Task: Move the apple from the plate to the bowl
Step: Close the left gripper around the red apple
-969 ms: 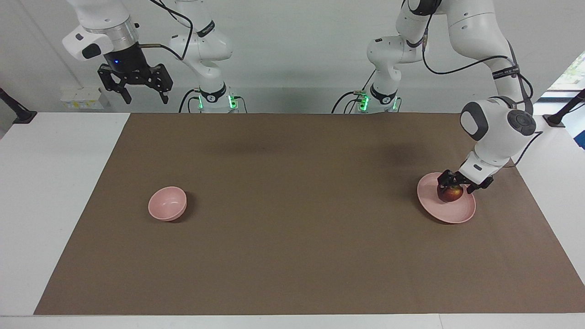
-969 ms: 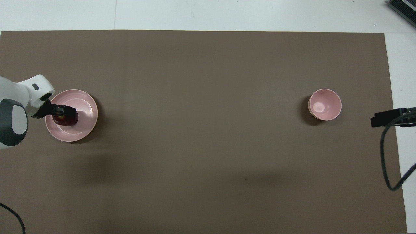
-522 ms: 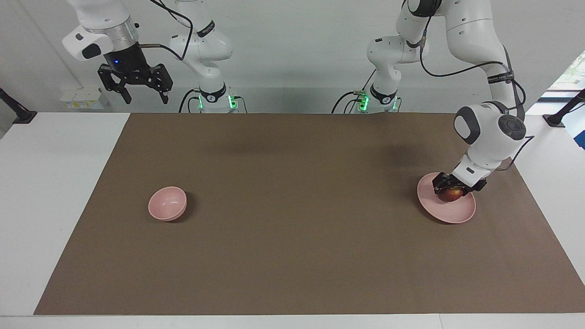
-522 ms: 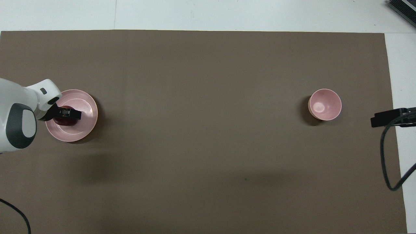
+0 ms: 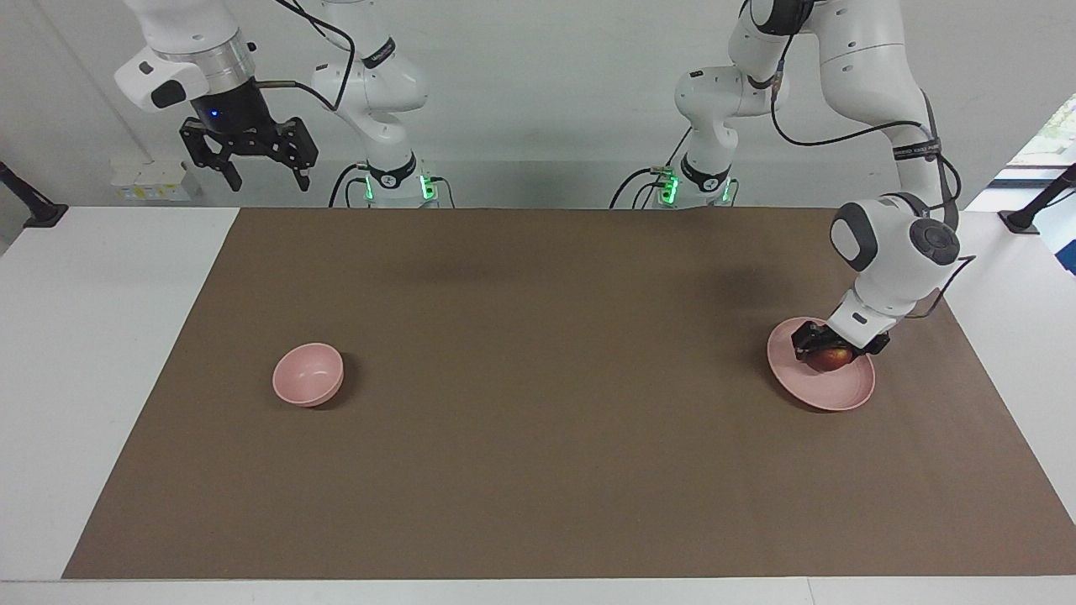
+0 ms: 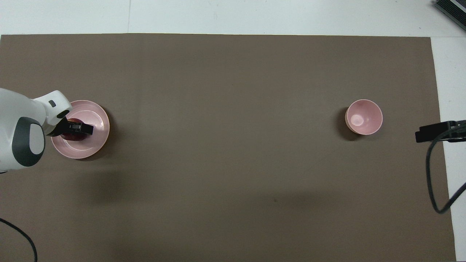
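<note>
Since a second ago the left arm's wrist has dropped, its left gripper [image 5: 825, 346] staying open around the small dark red apple [image 5: 830, 359], which still sits on the wide pale pink plate [image 5: 828, 392]. No writing is readable. The right gripper [image 5: 249, 158] waits, fingers apart, above the worktop [image 5: 538, 437] edge; the small deep pink bowl [image 5: 308, 375] sits toward its end.

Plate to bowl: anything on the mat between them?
Nothing. In both views only bare brown mat lies between the plate and the bowl. The apple sits on the plate under the left claw.
</note>
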Controlling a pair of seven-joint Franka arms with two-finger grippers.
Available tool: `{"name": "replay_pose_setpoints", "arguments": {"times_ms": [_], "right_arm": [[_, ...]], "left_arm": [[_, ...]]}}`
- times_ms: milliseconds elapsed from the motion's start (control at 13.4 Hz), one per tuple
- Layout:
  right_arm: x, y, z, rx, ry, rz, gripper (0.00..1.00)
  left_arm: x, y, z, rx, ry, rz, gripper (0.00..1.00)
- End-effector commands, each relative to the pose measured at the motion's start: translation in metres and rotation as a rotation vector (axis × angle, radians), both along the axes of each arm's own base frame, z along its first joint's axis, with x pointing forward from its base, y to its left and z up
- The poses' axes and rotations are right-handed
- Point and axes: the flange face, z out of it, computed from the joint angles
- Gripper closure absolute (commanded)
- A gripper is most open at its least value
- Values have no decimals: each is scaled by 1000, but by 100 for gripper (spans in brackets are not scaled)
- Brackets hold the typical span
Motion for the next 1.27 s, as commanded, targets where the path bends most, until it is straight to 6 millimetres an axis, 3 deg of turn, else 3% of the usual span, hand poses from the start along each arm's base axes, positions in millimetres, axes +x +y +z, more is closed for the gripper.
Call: {"name": "replay_pose_setpoints", "arguments": {"times_ms": [0,596,671,745,820,894,1192], "right_arm": [[-6,-2,2,4,-2,-7,0],[-6,-2,3,4,-3,-7,0],[-6,-2,3,4,-3,-7,0],[-6,-2,3,4,-3,-7,0],[-6,-2,3,4,-3,-7,0],[-6,-2,3,4,-3,-7,0],[-8,8,2,3,3,19,0]], "left_arm": [[-2,0,-1,-3,-6,11,0],[1,-1,0,-1,-25,25,0],[1,-1,0,-1,-25,28,4],[1,0,0,-1,-25,28,40],[1,0,-1,-1,-22,29,84],[2,0,0,-1,-25,23,100],[11,-14,19,-1,-48,16,100]]}}
